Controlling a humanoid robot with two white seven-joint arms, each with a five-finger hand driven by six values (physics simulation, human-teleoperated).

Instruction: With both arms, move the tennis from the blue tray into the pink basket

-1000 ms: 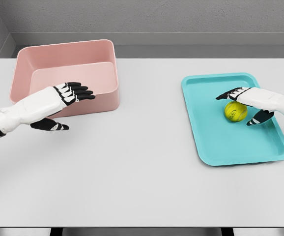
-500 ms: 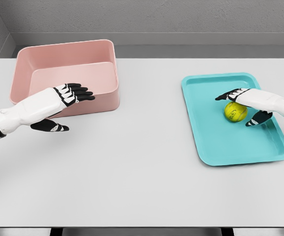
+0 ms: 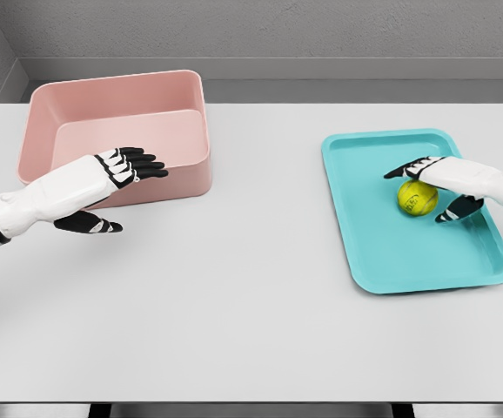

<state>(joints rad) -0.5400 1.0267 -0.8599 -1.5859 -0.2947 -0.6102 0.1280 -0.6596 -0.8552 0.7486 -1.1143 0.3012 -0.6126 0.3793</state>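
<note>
While the right hand [image 3: 432, 187] has barely shifted, its spread fingers [image 3: 401, 170] bracket the tennis ball [image 3: 418, 198] ungrasped; the left hand [image 3: 112, 178] waits open.

White table [image 3: 251, 305] before a grey wall [image 3: 278, 30].
</note>
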